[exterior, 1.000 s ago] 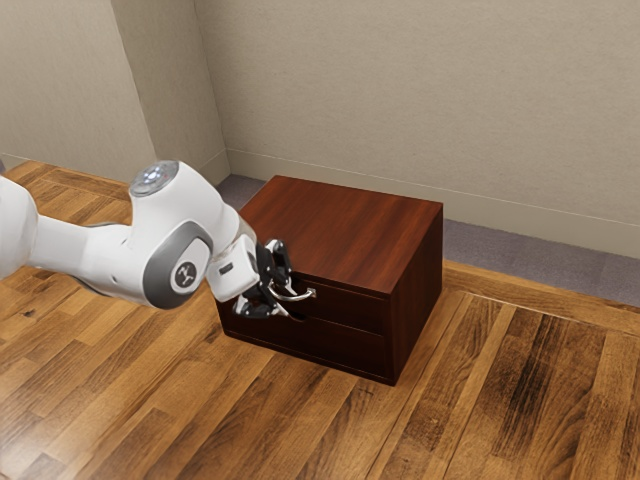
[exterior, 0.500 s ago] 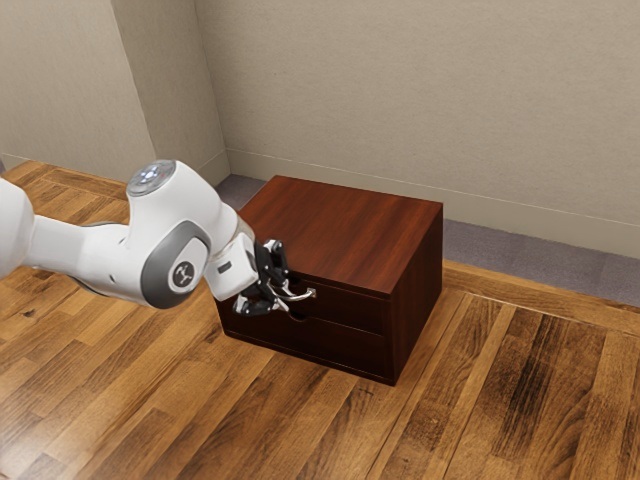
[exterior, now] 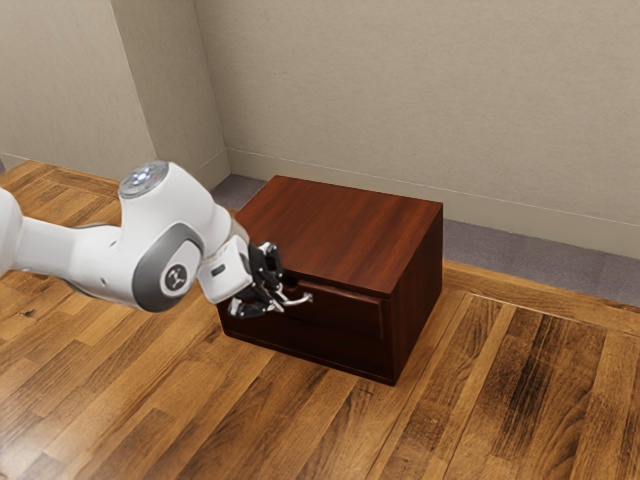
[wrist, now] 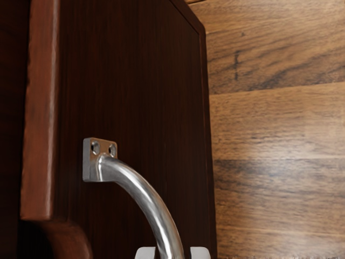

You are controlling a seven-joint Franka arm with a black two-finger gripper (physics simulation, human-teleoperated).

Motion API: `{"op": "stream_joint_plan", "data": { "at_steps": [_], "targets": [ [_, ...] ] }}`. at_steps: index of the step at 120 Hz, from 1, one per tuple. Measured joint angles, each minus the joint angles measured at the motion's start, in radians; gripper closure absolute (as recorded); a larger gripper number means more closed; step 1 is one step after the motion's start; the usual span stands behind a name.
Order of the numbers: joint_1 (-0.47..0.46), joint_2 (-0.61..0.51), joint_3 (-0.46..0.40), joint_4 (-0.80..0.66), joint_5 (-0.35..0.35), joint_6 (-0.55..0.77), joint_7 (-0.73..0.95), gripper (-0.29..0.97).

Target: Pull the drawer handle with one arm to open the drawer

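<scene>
Drawer: the upper (exterior: 345, 306) of two in a dark red-brown cabinet (exterior: 345, 225). Its front stands a little proud of the cabinet face, with a paler strip of its top edge showing.
Handle: a polished metal bow (exterior: 296, 297) on the drawer front, toward the exterior view's left. In the wrist view its end sits on a square plate (wrist: 99, 156) with two screw holes.
Tool: black, clamped on the handle (exterior: 272, 292) from two sides. In the wrist view the pale pads (wrist: 144, 252) sit on either side of the bow.
Arm: white (exterior: 150, 250), coming in low from the exterior view's left, level with the drawer.
Lower drawer: flush (exterior: 335, 345) under the upper one, just below the tool.
Edges: the drawer front's outer edge is sharp and straight against the floor beyond it.
Open room: plank floor (exterior: 480, 400) spreads in front of the cabinet and to both sides. The wall (exterior: 450, 90) stands behind, across a grey strip (exterior: 530, 250).
</scene>
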Motion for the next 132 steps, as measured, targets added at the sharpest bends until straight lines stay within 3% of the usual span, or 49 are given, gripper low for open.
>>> {"op": "stream_joint_plan", "data": {
  "at_steps": [132],
  "targets": [
    [-0.034, -0.183, -0.018, -0.21, -0.003, 0.003, -0.023, 0.73]
  ]
}}
